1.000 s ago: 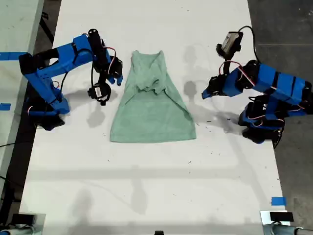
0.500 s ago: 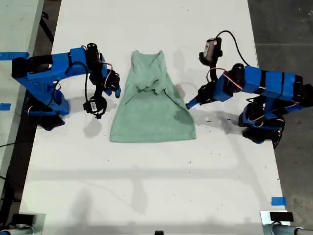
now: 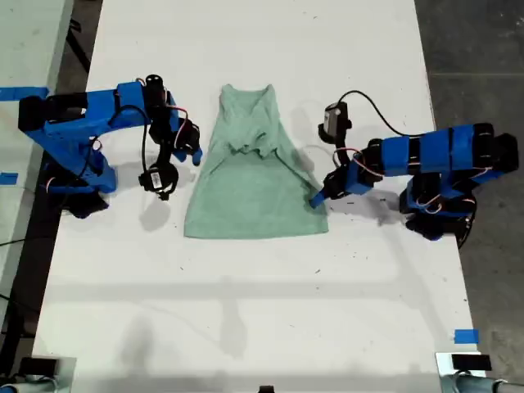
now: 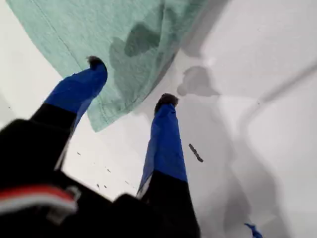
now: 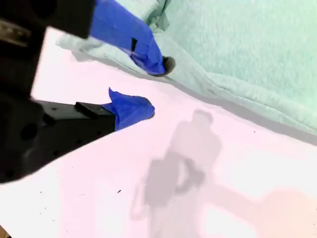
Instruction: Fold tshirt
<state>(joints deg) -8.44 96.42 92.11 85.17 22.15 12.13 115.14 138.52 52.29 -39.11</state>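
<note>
The pale mint-green tshirt (image 3: 254,184) lies flat on the white table, its sleeves folded in, narrow at the collar and wide at the hem. My first gripper (image 3: 316,199) is open at the hem corner on the exterior view's right. In the first wrist view (image 4: 130,82) one fingertip (image 4: 94,64) rests over the tshirt (image 4: 114,39) and the other sits on bare table beside its edge. My second gripper (image 3: 195,154) is open at the shirt's folded edge on the exterior view's left. In the second wrist view (image 5: 154,87) one fingertip (image 5: 163,64) hovers over the tshirt (image 5: 237,54).
The white table (image 3: 246,311) extends well past the hem toward the exterior view's bottom. Blue tape (image 3: 466,336) marks its lower right in that view, and dark floor (image 3: 483,49) borders the right edge. The arm bases stand at both sides.
My first gripper has come down from a raised pose and moved to the shirt's hem corner. My second gripper has dropped slightly beside the shirt's folded edge. The shirt has not moved.
</note>
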